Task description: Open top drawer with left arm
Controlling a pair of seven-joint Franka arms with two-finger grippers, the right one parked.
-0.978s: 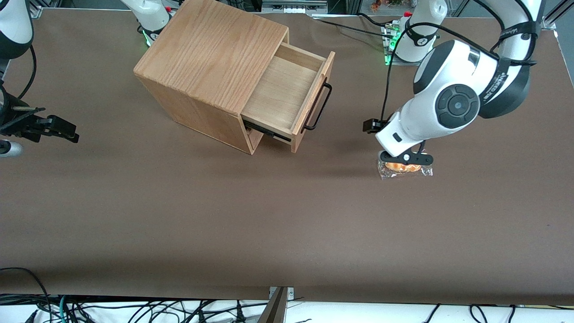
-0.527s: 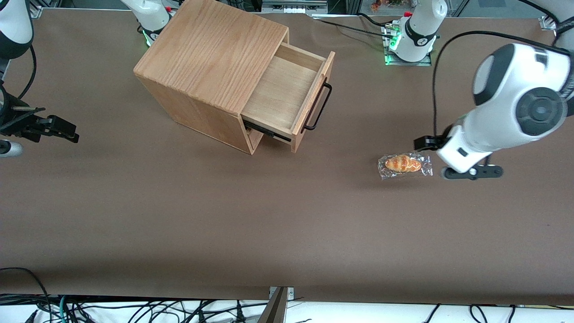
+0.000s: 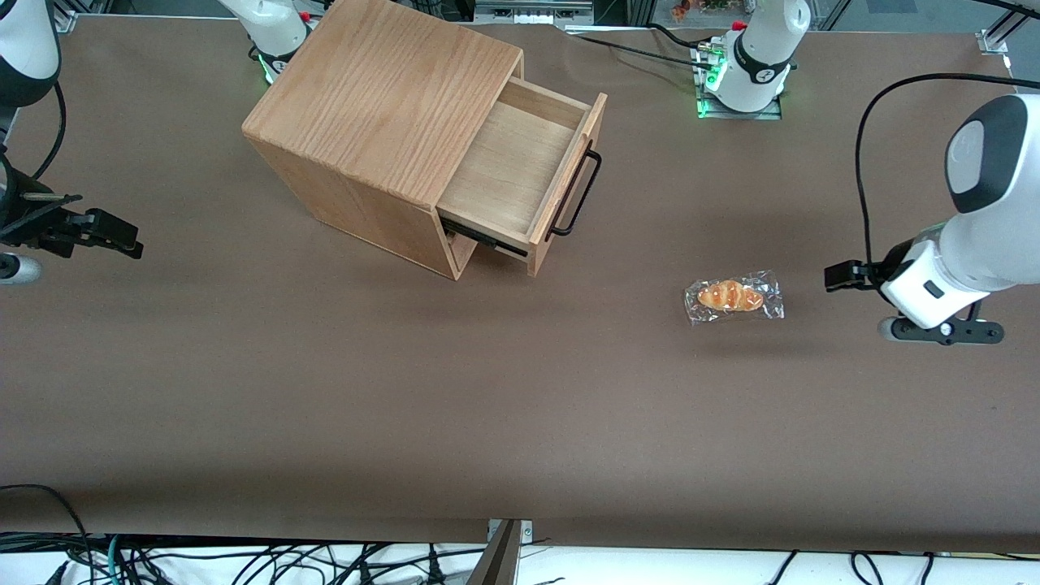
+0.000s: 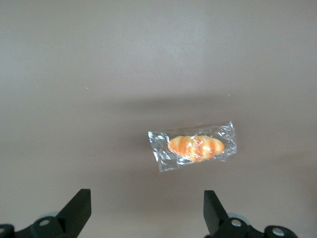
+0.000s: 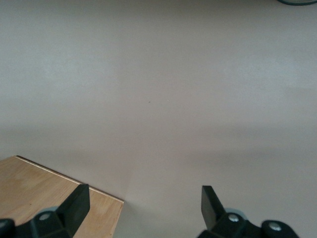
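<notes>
The oak cabinet (image 3: 382, 97) stands on the brown table, and its top drawer (image 3: 520, 166) is pulled out, showing a bare wooden bottom. The black bar handle (image 3: 578, 193) runs across the drawer's front. My left arm (image 3: 967, 244) is far from the drawer, at the working arm's end of the table. Its gripper (image 3: 941, 331) hangs high over the table, open and holding nothing. In the left wrist view the gripper (image 4: 147, 198) has both black fingers wide apart with a wrapped bread roll showing between them. The drawer does not show in that view.
A wrapped orange bread roll (image 3: 734, 297) lies on the table between the drawer and my gripper; the left wrist view shows the roll (image 4: 194, 147) too. Both arm bases stand along the table edge farthest from the front camera. A cabinet corner (image 5: 49, 203) shows in the right wrist view.
My left arm has swung away from the drawer toward the working arm's end of the table, passing over the bread roll and uncovering it. Drawer and roll have not moved.
</notes>
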